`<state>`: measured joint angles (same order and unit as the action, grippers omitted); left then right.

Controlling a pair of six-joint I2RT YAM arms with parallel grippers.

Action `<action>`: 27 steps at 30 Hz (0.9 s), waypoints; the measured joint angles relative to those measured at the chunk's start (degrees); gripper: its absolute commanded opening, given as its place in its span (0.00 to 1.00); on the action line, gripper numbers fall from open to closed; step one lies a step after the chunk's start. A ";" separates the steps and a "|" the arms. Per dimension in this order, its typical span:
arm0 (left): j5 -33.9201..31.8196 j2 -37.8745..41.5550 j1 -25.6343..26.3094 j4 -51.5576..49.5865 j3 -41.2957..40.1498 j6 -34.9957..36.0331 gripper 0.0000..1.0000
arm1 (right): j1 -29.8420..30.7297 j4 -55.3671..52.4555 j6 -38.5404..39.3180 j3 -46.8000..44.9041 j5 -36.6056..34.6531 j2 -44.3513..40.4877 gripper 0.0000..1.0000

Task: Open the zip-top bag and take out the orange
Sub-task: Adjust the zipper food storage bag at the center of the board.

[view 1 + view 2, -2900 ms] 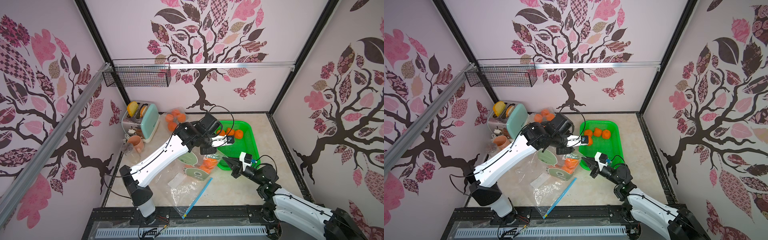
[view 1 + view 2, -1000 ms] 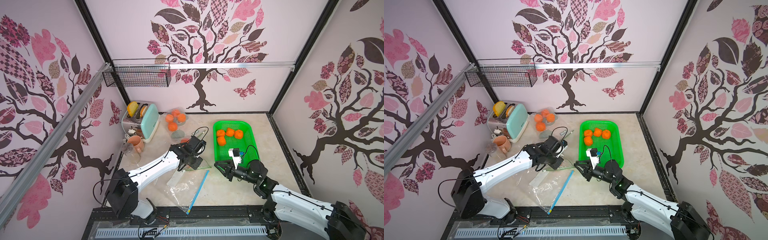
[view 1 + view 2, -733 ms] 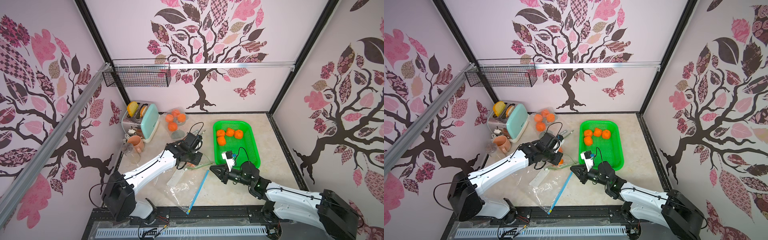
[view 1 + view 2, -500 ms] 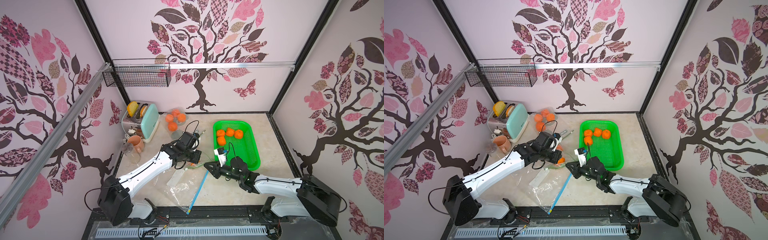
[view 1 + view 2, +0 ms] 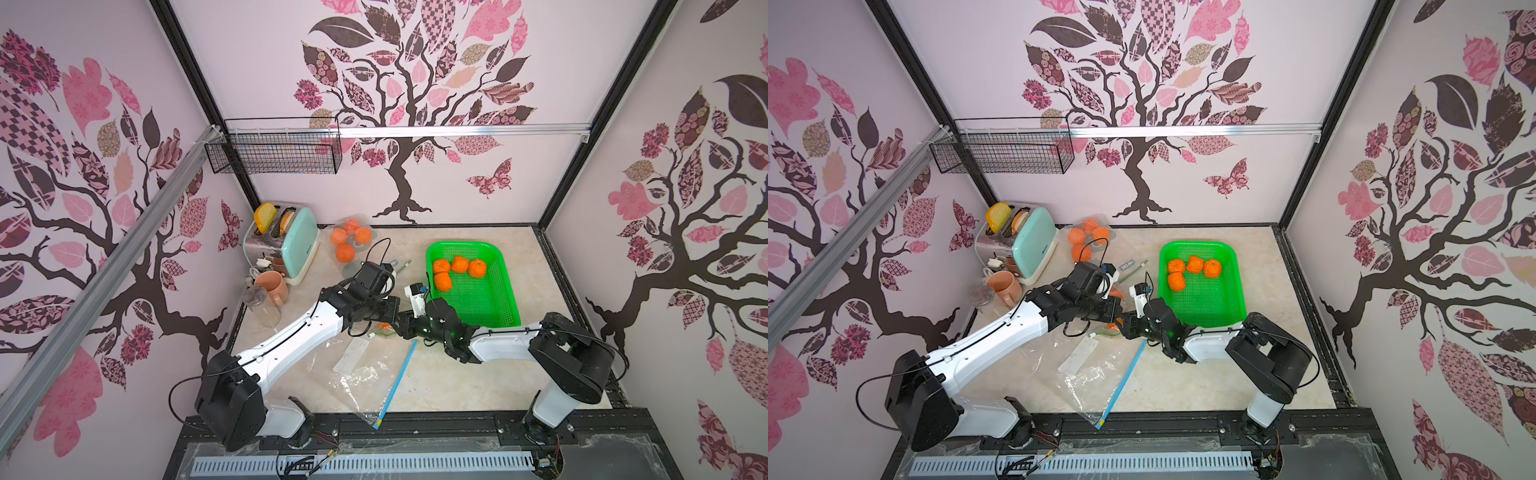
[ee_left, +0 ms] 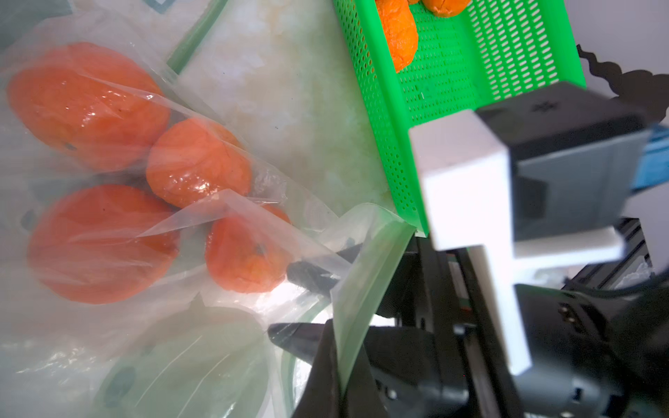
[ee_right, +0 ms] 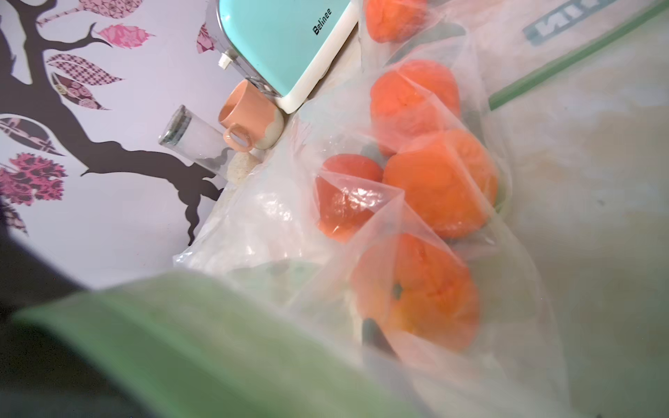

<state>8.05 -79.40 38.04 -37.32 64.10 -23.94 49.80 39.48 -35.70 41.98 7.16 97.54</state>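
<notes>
Centrally, item one: zip-top bag (image 5: 384,329), clear film with a green zip strip. It sits at mid-frame in both top views, just left of the green perforated basket (image 5: 513,286) and between the two arms' tools.
- Contents: four oranges (image 6: 249,260) show through the film in the left wrist view, clustered left of centre. The bag's mouth faces the lower right of that frame, its lips parted.
- Left gripper (image 6: 338,380): at the bottom edge of the left wrist view, jaws together on the green zip lip, which runs up out of them.
- Right gripper (image 6: 300,307): two dark fingertips (image 6: 311,277) stand apart at the bag's mouth, seen through film. The upper one is just beside the nearest orange; whether it touches the fruit cannot be told.
- Green perforated basket: right of centre on the marble-look tabletop (image 5: 457,382), holding four loose oranges (image 5: 442,281) at its far end.
- Second bag of oranges (image 5: 351,241): upper centre, beside a mint-green toaster (image 5: 301,245) with bread in its slots.
- Peach mug (image 5: 270,286) and glass jar (image 5: 262,307): left of the arms, below the toaster.
- Empty bag with blue zip strip (image 5: 399,374): flat, lower centre.
- Wire basket (image 5: 276,151): on the back wall, upper left.
</notes>
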 measured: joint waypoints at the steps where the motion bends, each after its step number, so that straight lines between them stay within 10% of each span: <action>1: -0.28 0.09 -0.42 0.04 0.31 -0.02 0.35 | 0.02 -0.66 0.39 0.76 -0.48 0.46 0.43; 8: -9.20 3.56 -6.08 0.50 2.10 -1.03 0.76 | -0.28 -3.02 4.50 3.13 -3.37 2.34 0.55; 20: -8.81 -11.91 -24.74 14.97 4.15 3.78 0.83 | -2.43 -5.51 14.16 4.04 -0.28 5.40 0.70; 27: -4.26 -23.43 -26.77 19.96 9.33 7.28 0.84 | -2.40 -6.27 16.28 4.04 0.63 5.57 0.73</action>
<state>3.79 -102.83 11.27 -17.37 73.43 -16.67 47.40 33.21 -19.42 46.02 7.79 103.11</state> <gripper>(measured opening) 0.840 0.726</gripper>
